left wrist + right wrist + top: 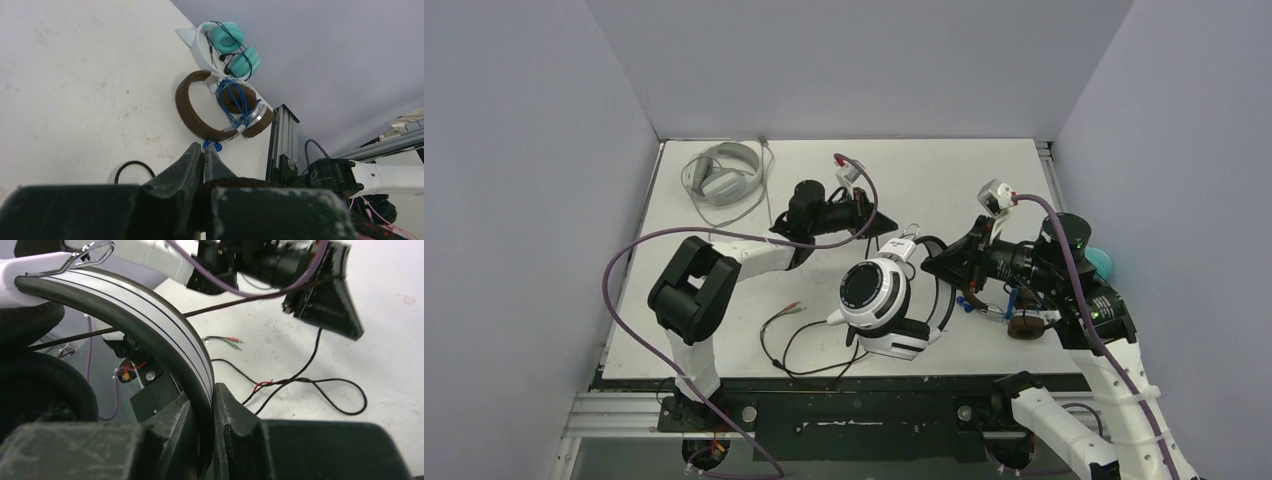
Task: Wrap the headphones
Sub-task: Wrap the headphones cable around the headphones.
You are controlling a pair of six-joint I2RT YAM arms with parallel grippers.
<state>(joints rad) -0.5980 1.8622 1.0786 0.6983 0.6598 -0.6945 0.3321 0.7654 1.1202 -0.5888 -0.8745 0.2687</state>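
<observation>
Right wrist view shows the right tool (209,390) closed on the curved headband (150,320) of the black-and-white headphones (879,300). The striped band passes straight between the two fingers, which press on it from either side. One dark earcup (35,390) fills the left of that view, just beside the tool.

From the overhead view, this headset sits immediately left of the right tool, near the middle of the table's (944,170) near edge. Its round white cup faces up and the second cup lies below it, towards the near edge.

The left tool (202,150) is beyond the headset, towards the middle of the table. Its fingers are pressed together with only a thin slit between them. In the right wrist view the black cable (300,375) runs taut from the earcup side up to this tool. From there it drops to the table and trails off in loose loops. Its red and green plugs (227,340) lie on the table towards the near left corner.

Further out, the brown headphones (192,112) lie by the right edge with a blue cable (235,100) bunched around one cup. The overhead view shows them partly hidden under the right arm. The light teal headphones (230,40), on a white band, touch the brown pair on its far side along the same edge. The pale grey headphones (724,175) rest in the far left corner, well apart from both tools.
</observation>
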